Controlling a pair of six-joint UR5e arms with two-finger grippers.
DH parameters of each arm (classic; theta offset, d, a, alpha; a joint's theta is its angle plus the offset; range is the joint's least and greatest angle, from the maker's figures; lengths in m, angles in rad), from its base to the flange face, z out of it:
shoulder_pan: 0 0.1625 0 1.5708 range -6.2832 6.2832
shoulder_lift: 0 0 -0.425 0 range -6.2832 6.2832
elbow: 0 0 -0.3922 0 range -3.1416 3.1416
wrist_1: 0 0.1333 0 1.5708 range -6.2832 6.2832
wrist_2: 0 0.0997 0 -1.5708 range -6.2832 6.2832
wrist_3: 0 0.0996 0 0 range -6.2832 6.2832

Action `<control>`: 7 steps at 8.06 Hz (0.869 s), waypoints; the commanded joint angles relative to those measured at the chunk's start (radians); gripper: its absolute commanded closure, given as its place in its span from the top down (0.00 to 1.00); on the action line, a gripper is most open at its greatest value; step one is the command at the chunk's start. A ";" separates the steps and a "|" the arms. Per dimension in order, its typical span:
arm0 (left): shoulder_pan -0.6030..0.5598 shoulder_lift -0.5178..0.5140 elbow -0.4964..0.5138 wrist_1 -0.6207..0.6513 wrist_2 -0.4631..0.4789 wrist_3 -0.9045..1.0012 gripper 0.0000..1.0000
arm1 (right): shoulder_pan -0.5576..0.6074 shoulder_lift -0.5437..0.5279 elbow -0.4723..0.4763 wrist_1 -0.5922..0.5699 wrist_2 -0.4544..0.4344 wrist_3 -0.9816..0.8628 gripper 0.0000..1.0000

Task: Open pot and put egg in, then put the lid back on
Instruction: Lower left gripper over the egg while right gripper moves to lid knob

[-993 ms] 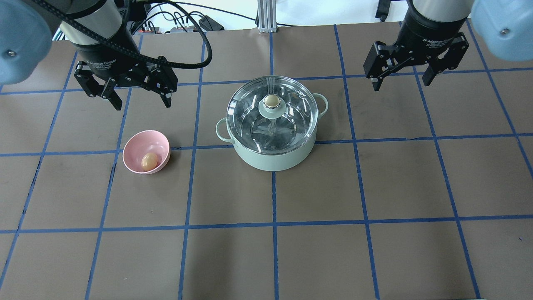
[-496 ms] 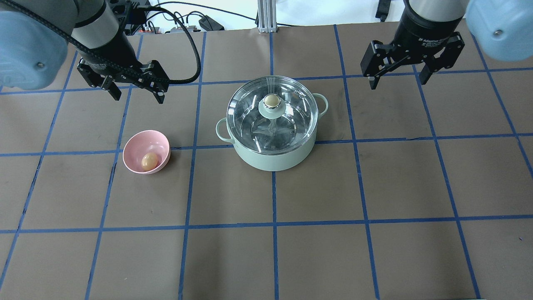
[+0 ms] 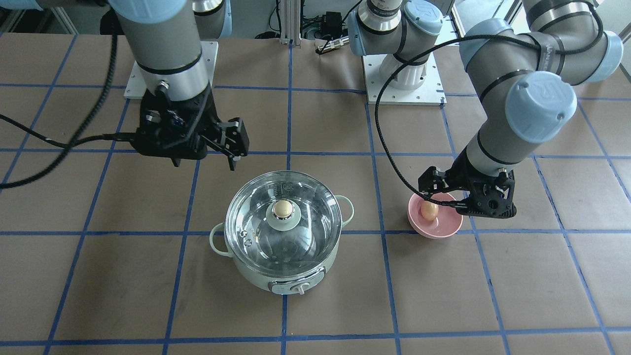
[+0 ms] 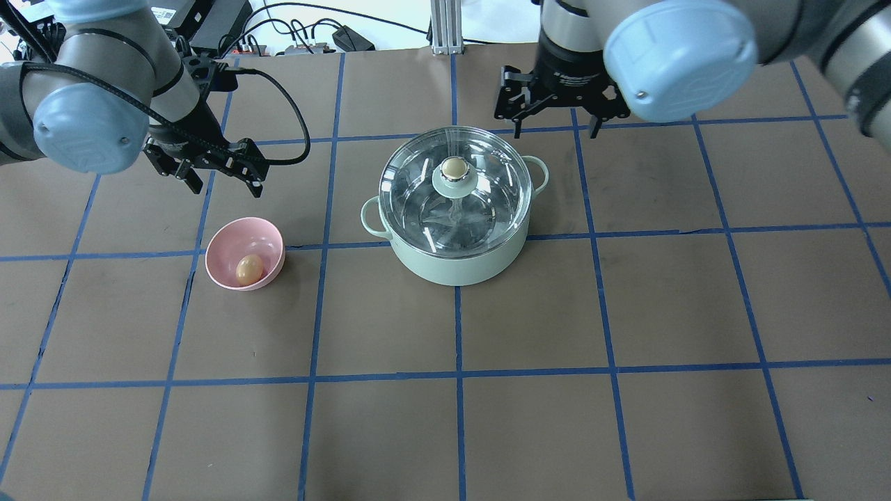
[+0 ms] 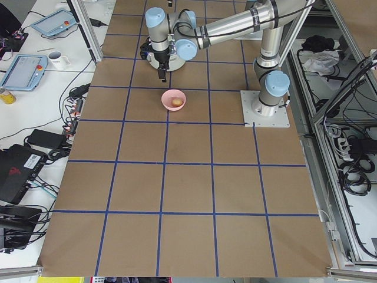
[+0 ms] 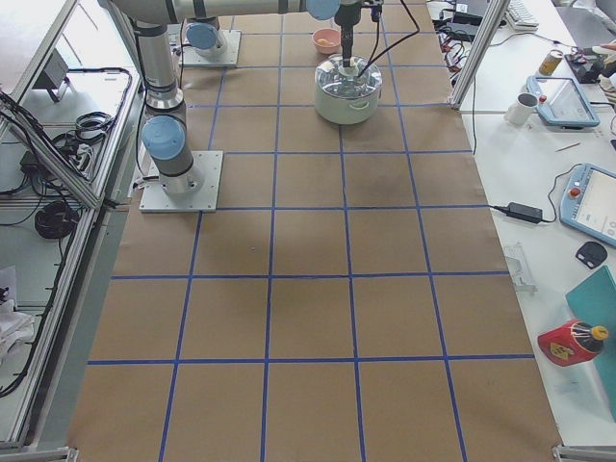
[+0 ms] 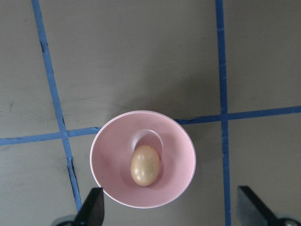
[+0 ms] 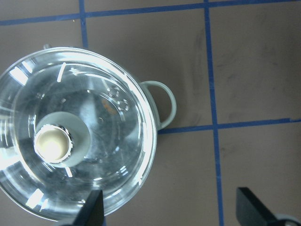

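The mint-green pot (image 4: 456,268) stands mid-table with the clear glass lid (image 4: 487,202) on it, its beige knob (image 4: 454,167) upright. The pot also shows in the front view (image 3: 256,276) and the lid in the right wrist view (image 8: 117,141). The tan egg (image 4: 249,269) lies in a pink bowl (image 4: 223,240); the left wrist view shows it too (image 7: 145,165). My left gripper (image 4: 224,186) is open and empty, raised beside the bowl. My right gripper (image 4: 555,129) is open and empty, raised at the pot's far right rim.
The table is brown paper with a grid of blue tape lines (image 4: 457,372). Cables and a metal post (image 4: 440,28) lie beyond the far edge. The pot's dial (image 3: 296,287) faces the operators' side.
The left gripper has moved nearer the bowl and lower. The right gripper has swung left to the pot's far right rim. Both stay open; pot, lid, bowl and egg have not moved.
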 commanded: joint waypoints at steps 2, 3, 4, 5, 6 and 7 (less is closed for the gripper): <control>0.059 -0.138 -0.118 0.092 0.004 0.004 1.00 | 0.149 0.164 -0.070 -0.120 0.000 0.177 1.00; 0.061 -0.144 -0.135 0.092 0.005 0.003 0.98 | 0.177 0.201 -0.070 -0.139 -0.007 0.188 1.00; 0.063 -0.144 -0.149 0.092 0.007 -0.006 0.97 | 0.182 0.226 -0.070 -0.139 0.000 0.194 1.00; 0.063 -0.146 -0.154 0.089 0.005 -0.011 0.97 | 0.183 0.238 -0.066 -0.139 0.002 0.194 1.00; 0.063 -0.150 -0.155 0.088 0.005 -0.011 0.97 | 0.183 0.242 -0.062 -0.141 0.000 0.176 1.00; 0.063 -0.175 -0.155 0.090 0.005 -0.011 0.97 | 0.183 0.245 -0.055 -0.139 -0.001 0.168 1.00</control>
